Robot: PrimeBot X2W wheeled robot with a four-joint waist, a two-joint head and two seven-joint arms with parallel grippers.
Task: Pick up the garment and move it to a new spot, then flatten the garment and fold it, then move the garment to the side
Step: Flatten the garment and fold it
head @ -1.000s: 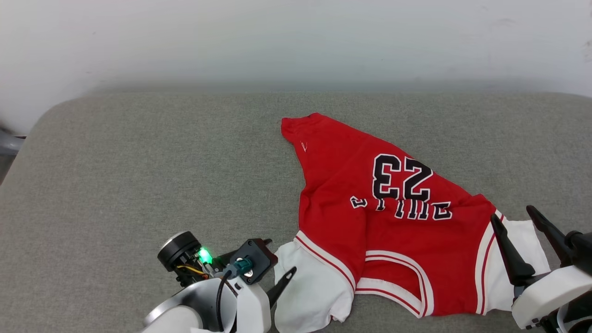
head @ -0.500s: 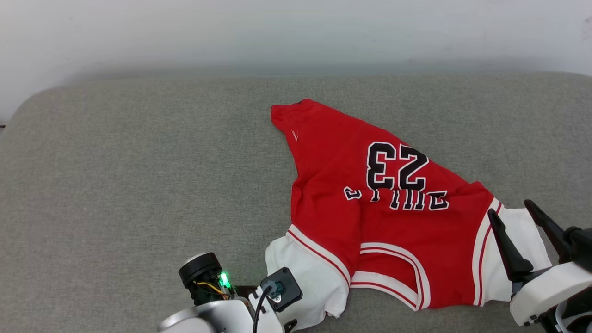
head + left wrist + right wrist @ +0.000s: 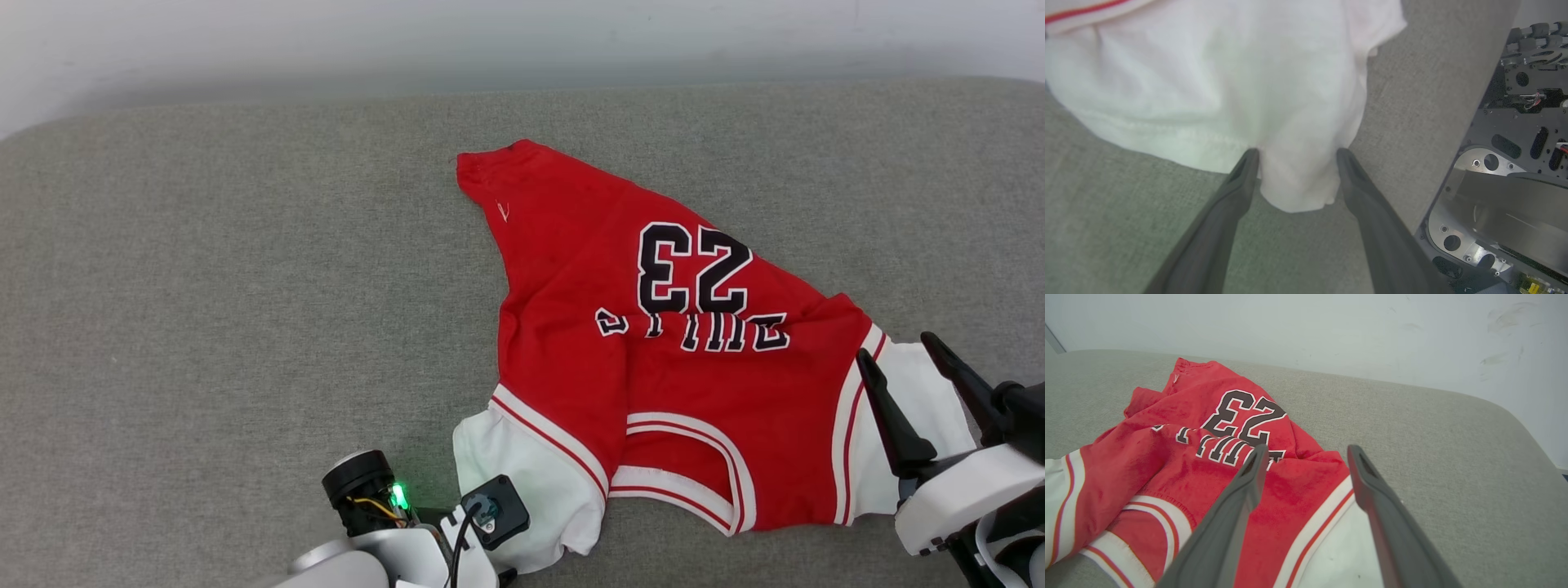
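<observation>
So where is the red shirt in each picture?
Head view: the garment lies right of centre, number upside down.
Left wrist view: its white sleeve across the top, corner between the open left claw.
Right wrist view: left and centre, beyond the open right claw.
Shared landmark: the grey fabric surface under it.

The red garment (image 3: 571, 269) is showing a black 23, upside down. The letters beside it are hiding in folds.

Left tool (image 3: 1297, 152) fingers spread wide; right tool (image 3: 894, 345) likewise.
</observation>
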